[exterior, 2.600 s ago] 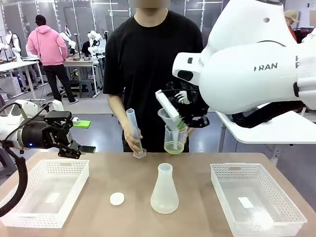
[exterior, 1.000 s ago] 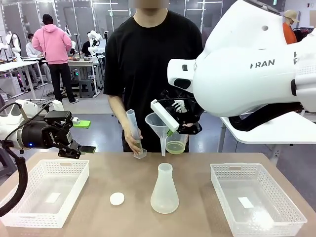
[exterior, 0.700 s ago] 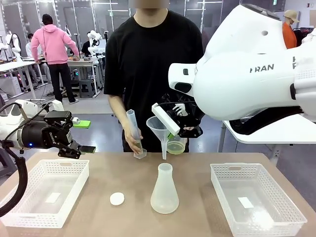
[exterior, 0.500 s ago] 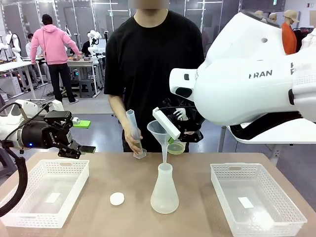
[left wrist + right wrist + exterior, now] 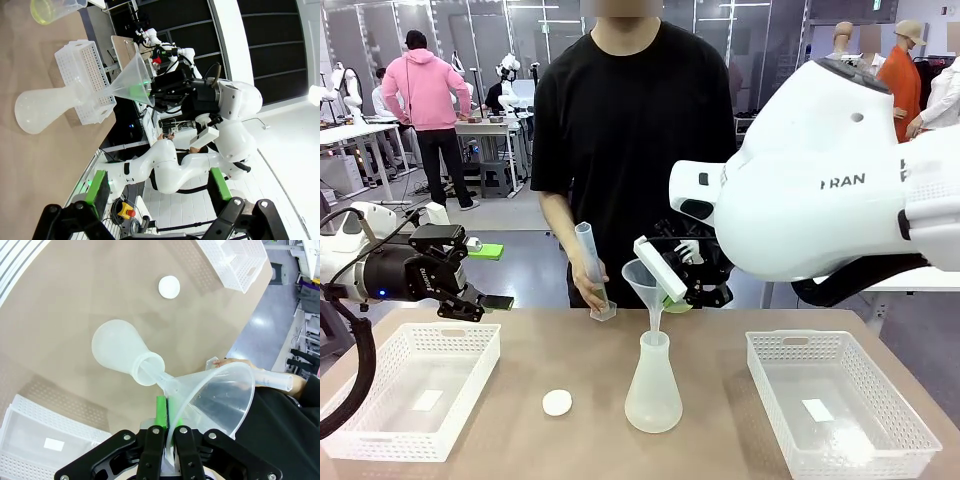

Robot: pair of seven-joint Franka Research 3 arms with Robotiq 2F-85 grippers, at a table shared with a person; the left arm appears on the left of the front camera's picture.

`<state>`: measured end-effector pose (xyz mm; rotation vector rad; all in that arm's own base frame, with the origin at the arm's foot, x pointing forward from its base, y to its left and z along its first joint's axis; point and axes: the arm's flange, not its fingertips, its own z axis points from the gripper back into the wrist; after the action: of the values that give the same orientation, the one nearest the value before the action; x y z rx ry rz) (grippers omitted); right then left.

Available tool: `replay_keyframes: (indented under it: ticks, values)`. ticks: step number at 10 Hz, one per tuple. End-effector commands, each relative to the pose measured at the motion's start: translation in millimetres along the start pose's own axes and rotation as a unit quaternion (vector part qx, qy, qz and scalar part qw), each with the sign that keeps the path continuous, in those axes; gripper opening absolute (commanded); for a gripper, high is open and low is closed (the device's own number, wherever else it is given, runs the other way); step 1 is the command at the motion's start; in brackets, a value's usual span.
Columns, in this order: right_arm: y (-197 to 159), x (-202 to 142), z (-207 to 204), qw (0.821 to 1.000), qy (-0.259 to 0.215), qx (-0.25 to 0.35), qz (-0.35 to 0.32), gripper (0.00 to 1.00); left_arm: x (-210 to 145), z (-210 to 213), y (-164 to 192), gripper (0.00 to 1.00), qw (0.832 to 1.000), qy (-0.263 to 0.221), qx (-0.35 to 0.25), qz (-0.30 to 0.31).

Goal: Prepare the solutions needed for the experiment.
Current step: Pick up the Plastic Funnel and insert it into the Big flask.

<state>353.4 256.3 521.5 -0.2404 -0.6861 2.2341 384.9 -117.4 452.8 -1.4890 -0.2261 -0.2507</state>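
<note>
My right gripper (image 5: 665, 285) is shut on the rim of a clear plastic funnel (image 5: 643, 276), tilted over the conical flask (image 5: 653, 392) at the table's middle. The funnel's stem reaches into the flask's mouth (image 5: 150, 371). In the right wrist view the green pads (image 5: 160, 411) pinch the funnel (image 5: 215, 400) wall. The solutions show as pale yellow-green liquid in a beaker (image 5: 50, 7) in the left wrist view. My left gripper (image 5: 492, 277) hangs open over the left basket, holding nothing.
The person's hand steadies a graduated cylinder (image 5: 590, 262) at the far table edge. A white round cap (image 5: 557, 402) lies left of the flask. White baskets stand at the left (image 5: 380, 415) and right (image 5: 900, 430).
My right gripper has come down and slightly left with the funnel, bringing its stem to the flask's mouth. The beaker has slipped behind the gripper. The left arm and the person's hand have stayed still.
</note>
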Motion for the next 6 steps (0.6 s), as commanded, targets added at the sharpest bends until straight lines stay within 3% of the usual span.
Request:
replay_keyframes:
  ticks: [1, 6]
  values:
    - [10.9, -6.0, -12.5, 1.0, -0.025, -0.017, 0.005, 0.03, 0.1, -1.1, -2.0, 1.0, 1.0, 0.0, -0.007, 0.0]
    - [26.0, -14.6, -40.1, 0.999, -0.024, -0.021, 0.02, 0.03, 0.1, -1.1, -2.0, 1.0, 1.0, 0.0, -0.007, 0.0]
